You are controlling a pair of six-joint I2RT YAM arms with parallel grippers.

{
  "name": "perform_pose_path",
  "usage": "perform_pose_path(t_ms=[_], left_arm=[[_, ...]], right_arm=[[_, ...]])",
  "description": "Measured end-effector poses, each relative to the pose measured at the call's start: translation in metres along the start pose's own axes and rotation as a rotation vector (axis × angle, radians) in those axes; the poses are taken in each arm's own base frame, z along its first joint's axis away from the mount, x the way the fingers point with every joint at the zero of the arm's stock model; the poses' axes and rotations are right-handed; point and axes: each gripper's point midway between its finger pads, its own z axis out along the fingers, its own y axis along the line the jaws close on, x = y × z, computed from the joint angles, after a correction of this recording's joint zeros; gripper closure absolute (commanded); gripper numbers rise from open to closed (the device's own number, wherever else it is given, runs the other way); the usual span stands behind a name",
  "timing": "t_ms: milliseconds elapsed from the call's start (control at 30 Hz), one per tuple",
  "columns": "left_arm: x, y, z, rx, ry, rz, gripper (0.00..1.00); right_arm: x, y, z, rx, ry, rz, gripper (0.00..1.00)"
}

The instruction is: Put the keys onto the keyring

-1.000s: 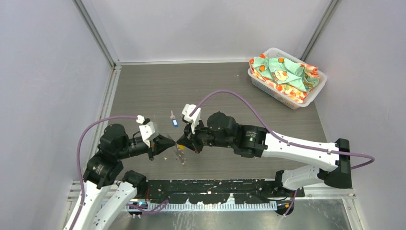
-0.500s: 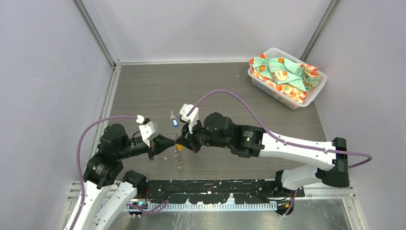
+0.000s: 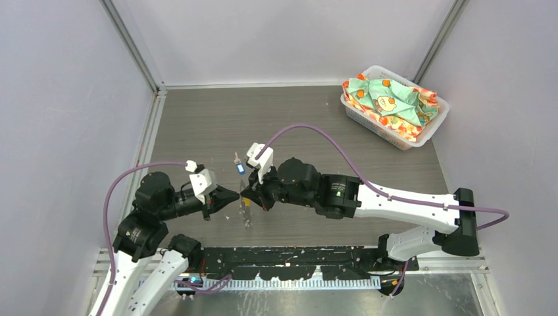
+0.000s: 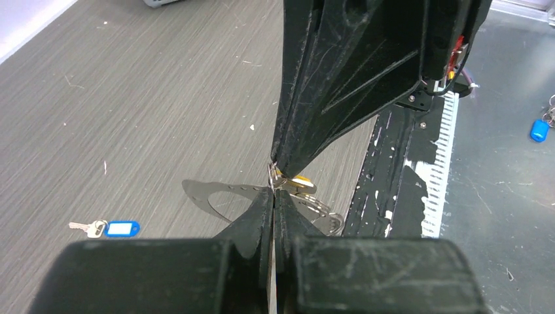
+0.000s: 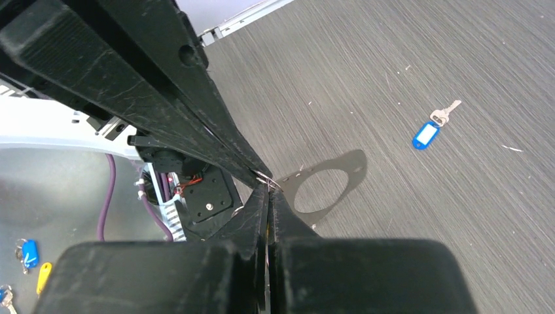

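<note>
Both grippers meet tip to tip above the table, near its front edge. My left gripper [image 3: 234, 195] [image 4: 273, 191] is shut on the keyring [image 4: 213, 194] [image 5: 327, 184], a flat grey metal loop with an oval opening that hangs between the tips [image 3: 247, 214]. My right gripper [image 3: 246, 195] [image 5: 268, 188] is shut on the yellow-headed key [image 4: 302, 180] [image 3: 246, 203], whose small wire ring touches the keyring's edge. The blue-headed key [image 3: 240, 168] [image 4: 122, 228] [image 5: 425, 134] lies flat on the table just beyond the grippers, untouched.
A white basket [image 3: 435, 124] of patterned cloth stands at the back right. A black strip and a metal ledge [image 3: 296, 289] run along the near edge. Spare blue tags [image 4: 538, 129] [image 5: 29, 252] lie on that ledge.
The right arm has edged left, bringing the two gripper tips closer together. The hanging keyring has swung to a slightly more upright angle. Both grips are unchanged.
</note>
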Motion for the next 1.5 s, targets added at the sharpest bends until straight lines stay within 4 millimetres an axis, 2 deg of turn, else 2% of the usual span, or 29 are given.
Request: perform_pose_path(t_ms=[700, 800, 1300, 1367, 1500], left_arm=[[0.0, -0.001, -0.004, -0.011, -0.023, 0.04, 0.99], [-0.003, -0.004, -0.006, -0.015, -0.046, 0.037, 1.0], [-0.025, -0.011, -0.005, 0.011, -0.128, -0.05, 1.0], [-0.027, -0.012, -0.005, 0.015, -0.134, -0.06, 1.0], [-0.035, -0.016, -0.004, 0.044, -0.158, -0.069, 1.0]], right_arm=[[0.006, -0.006, 0.002, 0.061, -0.03, 0.126, 0.99], [0.009, -0.006, -0.001, 0.061, -0.032, 0.144, 0.99], [-0.002, -0.005, -0.014, 0.041, -0.096, 0.205, 0.99], [-0.003, -0.005, -0.016, 0.037, -0.104, 0.209, 0.92], [-0.006, -0.005, -0.022, 0.031, -0.117, 0.211, 0.71]])
